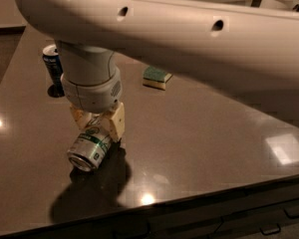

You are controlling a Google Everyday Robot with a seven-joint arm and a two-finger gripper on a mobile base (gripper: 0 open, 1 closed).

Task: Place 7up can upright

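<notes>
Camera view — jaws around 7up can (89,148)

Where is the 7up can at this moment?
In the camera view, the 7up can is at the lower left of the dark table, tilted, with its upper end clamped in the gripper, nearer the camera than the dark blue can.

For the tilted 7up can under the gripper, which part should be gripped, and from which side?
Grip the 7up can across its round side wall near the upper end, coming from above. It is tilted, its lower end toward the camera, so the opposite curved sides are what a two-finger grip can pinch. The gripper sits there, seemingly shut on it.
</notes>
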